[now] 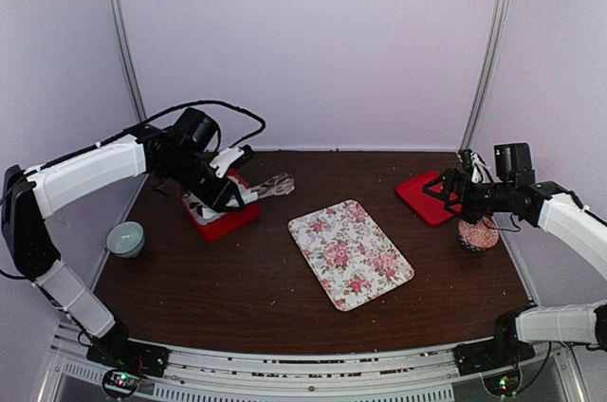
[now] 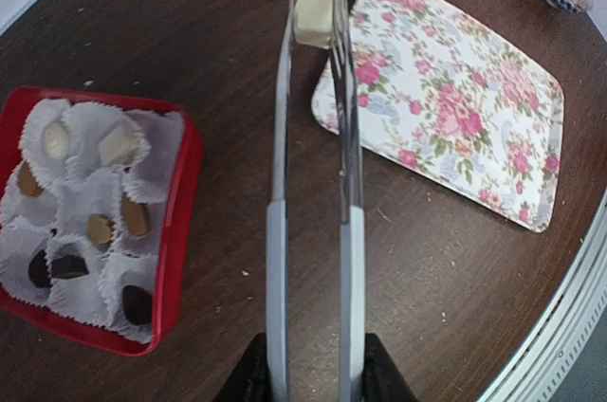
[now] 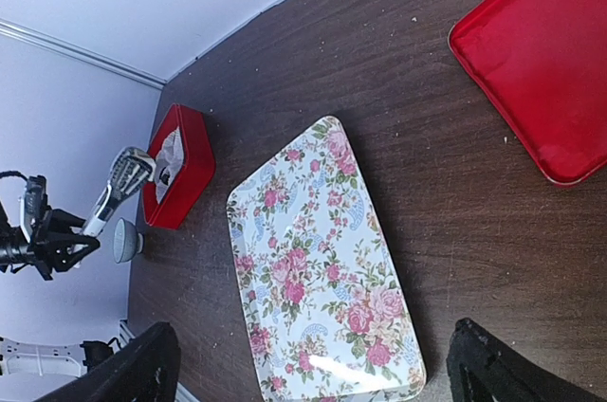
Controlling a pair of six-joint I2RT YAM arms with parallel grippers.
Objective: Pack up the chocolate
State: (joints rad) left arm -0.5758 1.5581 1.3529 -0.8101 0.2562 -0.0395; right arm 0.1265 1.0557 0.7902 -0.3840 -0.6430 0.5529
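Top external view: left gripper point(image 1: 226, 191) reaches over the red box point(image 1: 228, 225) at the left rear of the table point(image 1: 237, 298). It is pressed together on a pair of tongs point(image 1: 270, 186) whose tips point toward the floral tray point(image 1: 351, 255). Right gripper point(image 1: 444, 190) hovers over the red lid point(image 1: 422, 198), jaws spread, nothing in them. The chocolate is too small to make out here.

Left wrist view: the tong blades run nearly parallel and pinch one pale chocolate point(image 2: 313, 11) at the very tips. The piece sits over bare table just beside the tray's edge, well apart from the box. The box is lined with white paper cups point(image 2: 156, 137). Packed chocolates point(image 2: 136, 304), light and dark, fill several; the cup by the right wall looks free.

Judgement: the step in hand is carrying this piece to a free cup.
- Hold the squeeze constant, since a tip-only grip slips easily.
- Come down straight over the empty cup, clear of the neighbouring pleats.
- Let go only when the piece is low inside the cup.

Right wrist view: its own fingers point(image 3: 142, 369) stand wide apart at the bottom corners. Tray, lid and box are visible, with the tongs near the box.

Writing: no brand, label or legible text in any view. The tray carries only its rose print.
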